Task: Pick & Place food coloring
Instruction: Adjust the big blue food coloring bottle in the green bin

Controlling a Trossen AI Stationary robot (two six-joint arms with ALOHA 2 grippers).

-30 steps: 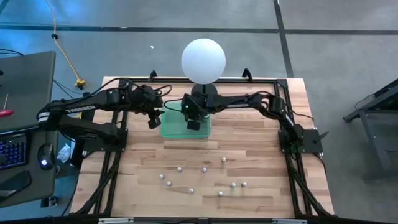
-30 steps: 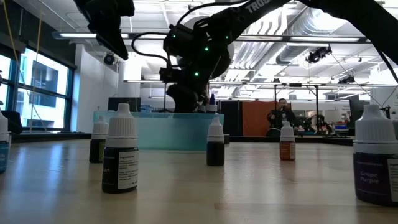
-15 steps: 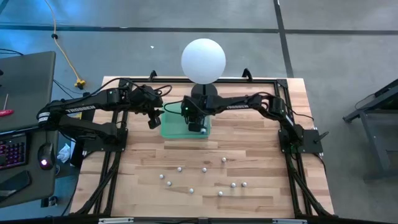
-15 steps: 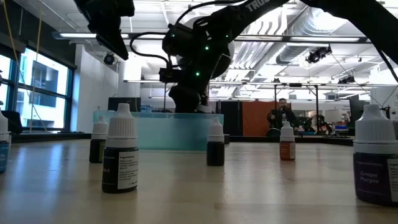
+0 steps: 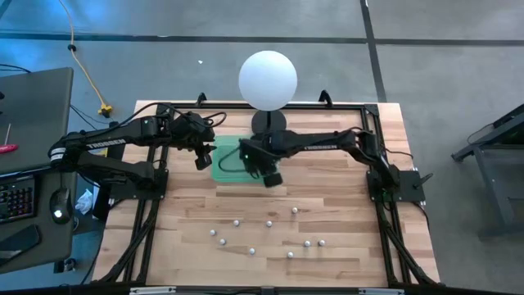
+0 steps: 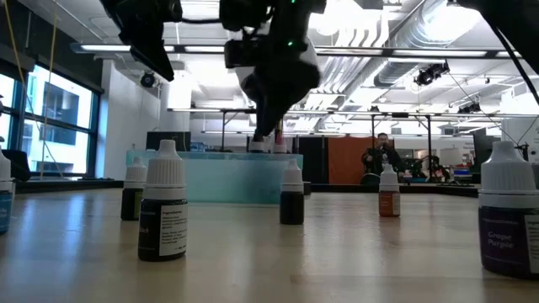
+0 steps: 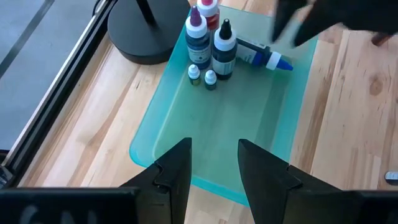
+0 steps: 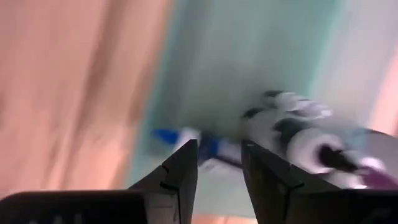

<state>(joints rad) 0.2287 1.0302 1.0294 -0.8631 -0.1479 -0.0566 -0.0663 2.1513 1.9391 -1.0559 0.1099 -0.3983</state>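
Observation:
Several food coloring bottles [image 5: 268,223] stand loose on the near half of the wooden table. More stand at the far end of the green tray [image 5: 228,164], and one blue-capped bottle [image 7: 264,57] lies on its side on the tray floor. My right gripper [image 5: 272,176] hangs open and empty above the tray's near right corner; in its own view the gripper [image 8: 219,163] looks down on the lying bottle [image 8: 186,140]. My left gripper [image 7: 214,152] waits open above the tray's left part [image 5: 202,156].
A white globe lamp [image 5: 267,79] stands on a dark round base [image 7: 146,31] just beyond the tray. In the low view, bottles [image 6: 163,206] [image 6: 291,195] [image 6: 508,220] stand in the foreground. A black frame [image 5: 385,188] runs around the table's edges.
My right gripper has risen out of the tray and moved toward the table's near edge and a little to the right, rolling as it went. The left arm has kept still.

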